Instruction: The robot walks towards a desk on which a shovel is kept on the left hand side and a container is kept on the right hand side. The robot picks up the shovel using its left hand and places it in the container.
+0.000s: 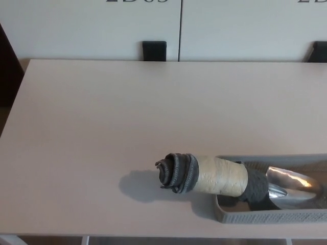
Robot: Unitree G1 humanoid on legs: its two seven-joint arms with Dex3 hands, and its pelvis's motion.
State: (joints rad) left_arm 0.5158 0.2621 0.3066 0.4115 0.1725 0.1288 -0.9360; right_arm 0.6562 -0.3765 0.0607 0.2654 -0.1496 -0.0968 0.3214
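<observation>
Neither of my hands shows here, so I cannot tell their state. The shovel with a shiny metal scoop and cork-wrapped handle (225, 176) lies in the grey rectangular plastic container (271, 217) near the right front of the pale beige counter (102, 117), its dark-capped handle end jutting left over the container's rim.

Head view, and no part of the robot is on show: the left hand is not in view, and neither is the right hand. No arm, cable or casing comes in from either edge, so no colours, screws or markings can be told. The one dark, rough-looking patch sits on the shovel (230, 178), between its pale handle and its bright blade, and it reads as part of the tool, not as black fingers.
</observation>
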